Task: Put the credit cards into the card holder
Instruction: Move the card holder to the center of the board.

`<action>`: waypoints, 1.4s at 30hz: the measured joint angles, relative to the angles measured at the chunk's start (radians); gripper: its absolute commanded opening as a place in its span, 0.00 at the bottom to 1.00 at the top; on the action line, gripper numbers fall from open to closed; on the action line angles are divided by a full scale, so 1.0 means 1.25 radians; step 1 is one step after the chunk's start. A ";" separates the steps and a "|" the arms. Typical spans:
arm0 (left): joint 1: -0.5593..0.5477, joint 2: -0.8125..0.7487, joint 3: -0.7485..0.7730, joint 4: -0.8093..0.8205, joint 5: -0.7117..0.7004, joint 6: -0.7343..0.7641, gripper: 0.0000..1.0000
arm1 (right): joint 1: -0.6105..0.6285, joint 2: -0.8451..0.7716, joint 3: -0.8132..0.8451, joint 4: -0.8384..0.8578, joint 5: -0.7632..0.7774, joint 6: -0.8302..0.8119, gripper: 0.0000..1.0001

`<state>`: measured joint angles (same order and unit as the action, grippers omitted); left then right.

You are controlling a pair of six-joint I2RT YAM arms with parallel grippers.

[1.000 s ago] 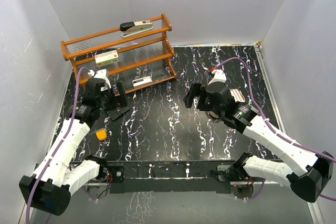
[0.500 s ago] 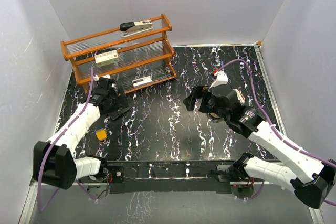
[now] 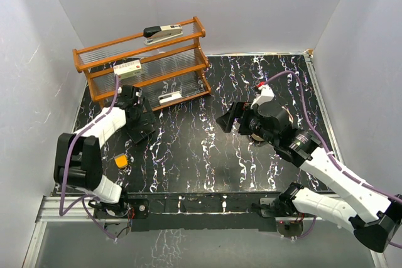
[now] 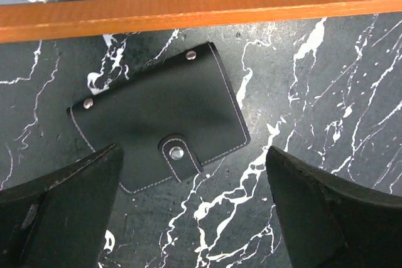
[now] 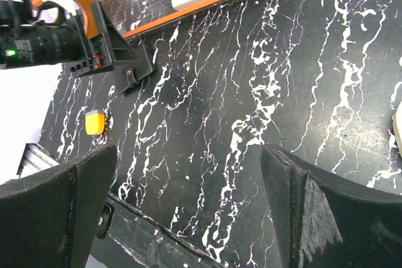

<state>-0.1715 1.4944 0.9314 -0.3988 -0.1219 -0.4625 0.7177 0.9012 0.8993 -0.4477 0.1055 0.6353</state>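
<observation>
Top view: left gripper (image 3: 139,119) hangs over the card holder (image 3: 143,132); right gripper (image 3: 233,119) is well apart.
Left wrist: 2 jaws spread wide; closed card holder lies flat just ahead, between them.
Right wrist: jaws spread, gripping nothing; card holder far ahead-left.

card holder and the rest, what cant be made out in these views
- Card holder: snapped shut in the left wrist view, inside hidden; in the top view the left end effector covers most of it.
- Credit cards: none visible in any view; the right arm blocks the table beneath it.
- Pale object: cut off by the right wrist view's right edge.
- White box: print too small, top view.
</observation>
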 measured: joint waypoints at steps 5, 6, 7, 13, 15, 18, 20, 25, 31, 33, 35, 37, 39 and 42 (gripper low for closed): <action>0.004 0.056 0.017 0.002 0.022 0.020 0.94 | 0.000 -0.018 0.000 0.004 0.000 0.000 0.98; 0.004 0.060 0.017 0.002 0.028 0.022 0.94 | 0.000 -0.022 0.000 0.004 0.001 0.000 0.98; 0.004 0.065 0.016 0.002 0.034 0.024 0.94 | 0.000 -0.025 0.000 0.004 0.003 0.000 0.98; 0.004 0.092 0.020 0.005 0.077 0.041 0.90 | 0.000 -0.032 0.000 0.002 0.016 -0.002 0.98; 0.006 0.092 0.020 0.005 0.086 0.044 0.88 | 0.000 -0.032 0.000 0.002 0.023 -0.005 0.98; 0.006 0.092 0.020 0.005 0.096 0.047 0.86 | 0.000 -0.032 0.000 0.002 0.035 -0.005 0.98; 0.006 0.091 0.017 0.008 0.111 0.044 0.84 | 0.000 -0.032 0.000 0.002 0.043 -0.006 0.98; -0.012 0.062 -0.019 0.048 0.157 0.012 0.80 | 0.000 -0.032 0.000 -0.002 0.056 -0.007 0.98; -0.085 0.032 -0.068 0.118 0.215 -0.056 0.77 | 0.000 -0.032 0.000 -0.012 0.068 -0.007 0.98; -0.119 0.030 -0.076 0.142 0.233 -0.087 0.76 | 0.000 -0.032 0.000 -0.015 0.071 -0.007 0.98; -0.161 0.030 -0.083 0.164 0.255 -0.123 0.75 | 0.000 -0.032 0.000 -0.017 0.073 -0.007 0.98; -0.205 0.030 -0.091 0.184 0.272 -0.159 0.74 | 0.000 -0.033 0.000 -0.019 0.078 -0.007 0.97; -0.255 0.030 -0.099 0.204 0.294 -0.199 0.73 | 0.000 -0.033 0.000 -0.020 0.082 -0.006 0.97; -0.324 0.030 -0.107 0.220 0.321 -0.250 0.71 | 0.000 -0.033 0.000 -0.027 0.088 -0.004 0.97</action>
<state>-0.5770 1.5318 0.7979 -0.1234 0.2790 -0.7753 0.7177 0.8604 0.8993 -0.4808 0.2150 0.6304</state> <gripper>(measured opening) 0.728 0.978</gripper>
